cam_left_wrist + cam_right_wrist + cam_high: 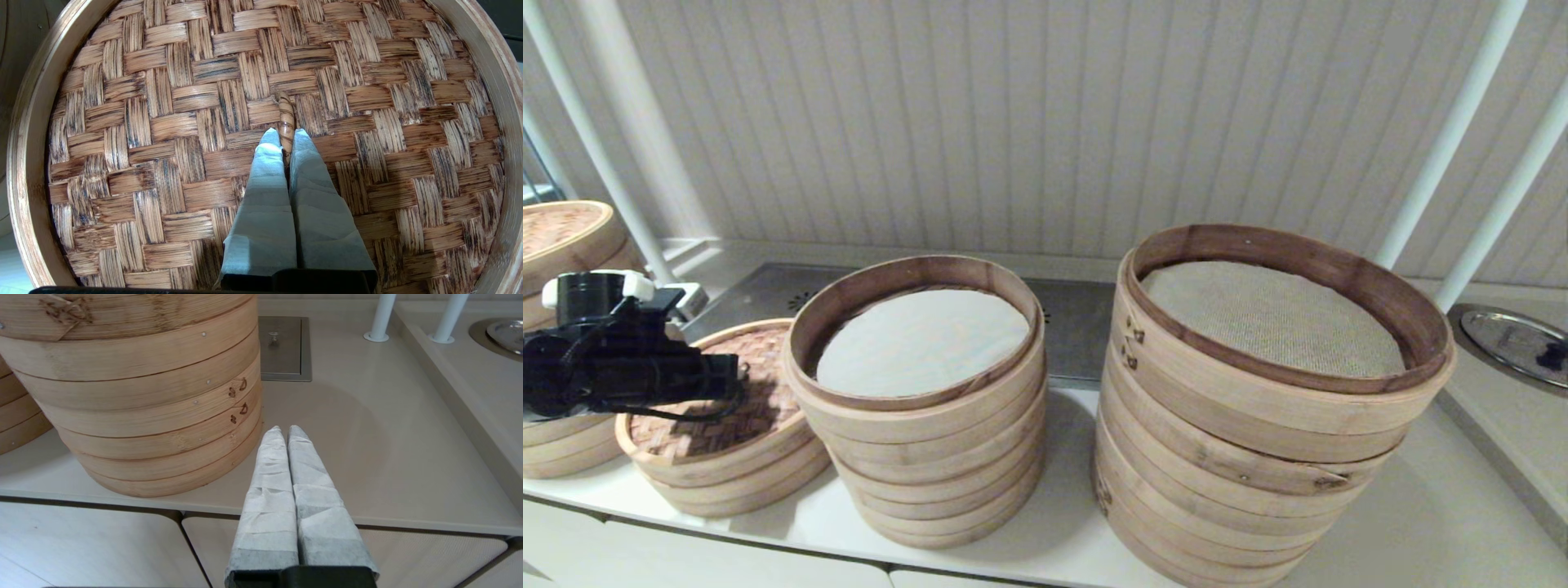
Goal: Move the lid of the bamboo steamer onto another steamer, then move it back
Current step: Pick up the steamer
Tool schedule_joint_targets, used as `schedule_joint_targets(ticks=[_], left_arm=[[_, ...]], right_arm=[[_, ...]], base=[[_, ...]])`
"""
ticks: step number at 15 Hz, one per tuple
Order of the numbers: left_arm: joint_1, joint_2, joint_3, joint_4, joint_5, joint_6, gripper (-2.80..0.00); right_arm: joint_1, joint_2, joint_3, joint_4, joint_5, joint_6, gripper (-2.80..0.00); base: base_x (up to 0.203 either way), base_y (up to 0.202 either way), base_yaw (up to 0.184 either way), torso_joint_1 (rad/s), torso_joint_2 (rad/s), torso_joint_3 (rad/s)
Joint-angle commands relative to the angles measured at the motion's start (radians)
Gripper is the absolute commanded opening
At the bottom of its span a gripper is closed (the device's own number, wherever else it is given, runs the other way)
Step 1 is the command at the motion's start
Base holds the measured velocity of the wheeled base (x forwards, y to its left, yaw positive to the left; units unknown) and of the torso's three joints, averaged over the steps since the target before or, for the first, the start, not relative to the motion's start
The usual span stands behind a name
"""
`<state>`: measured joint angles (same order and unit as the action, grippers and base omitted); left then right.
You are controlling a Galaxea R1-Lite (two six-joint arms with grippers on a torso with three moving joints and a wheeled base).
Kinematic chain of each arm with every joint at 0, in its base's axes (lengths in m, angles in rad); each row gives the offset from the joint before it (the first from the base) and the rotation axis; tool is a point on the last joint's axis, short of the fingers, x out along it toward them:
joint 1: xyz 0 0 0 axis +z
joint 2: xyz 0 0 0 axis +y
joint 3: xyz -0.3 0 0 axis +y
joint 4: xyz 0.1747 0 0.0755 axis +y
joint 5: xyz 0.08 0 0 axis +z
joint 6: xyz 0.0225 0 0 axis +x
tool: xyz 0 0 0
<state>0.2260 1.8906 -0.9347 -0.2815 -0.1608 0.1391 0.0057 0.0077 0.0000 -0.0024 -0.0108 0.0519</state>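
Our left tool (286, 136) pinches the lid (171, 122) handle (285, 116) near the surface's left edge; next we lift it onto the white-lined steamer (915, 408). Right tool (286, 433) idles, closed and empty.

light: soft, even, from above; shadows: faint pools beside the steamer stacks (915, 408) on the counter (1421, 523) | glare: none; focus: sharp, slight bowing at frame edges

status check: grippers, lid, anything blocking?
Left gripper shut on loop handle of the bamboo steamer lid, lid seated on low steamer. Right gripper shut, parked beside tall stack. Target steamer open, unobstructed.
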Motion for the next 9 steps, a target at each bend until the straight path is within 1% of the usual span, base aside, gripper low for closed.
schedule_joint_targets(ticks=[1, 9], left_arm=[[0.001, 0.005, 0.002, 0.001, 0.000, 0.000, -2.80], [0.000, -0.014, -0.004, 0.001, -0.006, -0.009, -2.80]], right_arm=[[0.000, 0.000, 0.002, -0.001, 0.000, 0.000, -2.80], [0.000, 0.000, 0.002, -0.001, 0.000, 0.000, -2.80]], base=[[0.000, 0.000, 0.000, 0.000, 0.00, 0.000], [0.000, 0.000, 0.000, 0.000, 0.00, 0.000]])
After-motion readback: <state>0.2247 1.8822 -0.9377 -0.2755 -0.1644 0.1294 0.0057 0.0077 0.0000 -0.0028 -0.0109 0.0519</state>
